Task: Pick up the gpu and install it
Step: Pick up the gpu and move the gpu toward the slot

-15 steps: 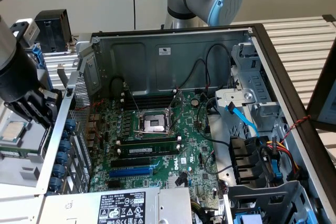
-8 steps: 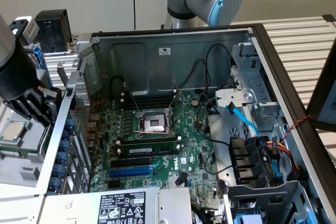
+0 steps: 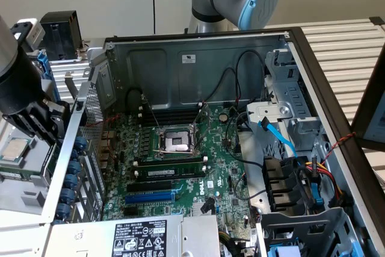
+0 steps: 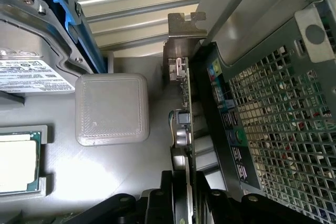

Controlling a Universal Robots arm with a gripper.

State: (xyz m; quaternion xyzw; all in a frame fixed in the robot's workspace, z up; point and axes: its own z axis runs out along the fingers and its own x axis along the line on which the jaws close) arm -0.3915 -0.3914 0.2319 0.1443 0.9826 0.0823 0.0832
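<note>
Evidently the gripper [image 4: 186, 205] is holding the gpu [image 4: 184, 124] edge-on. Its black fingers [image 4: 157, 205] are standing narrow, one against each face of the thin card, with no gap showing on either side. Whether the card is resting on the grey surface or hanging clear of it cannot be told.

Doing this pick-up well seems to mean gripping squarely, so the board is not twisting between the pads, and minding the case's perforated rear panel [image 4: 283, 129], which is running just beside the card.

The gpu is reaching straight out from between the fingers, with its silver end bracket [image 4: 181, 40] at the end farthest from them. On the fingers' other side, a grey square block [image 4: 111, 108] and a processor [image 4: 18, 163] are lying apart from the card. In the exterior view the gripper [image 3: 36, 118] is hanging outside the case wall — well apart from the motherboard [image 3: 180, 167].
</note>
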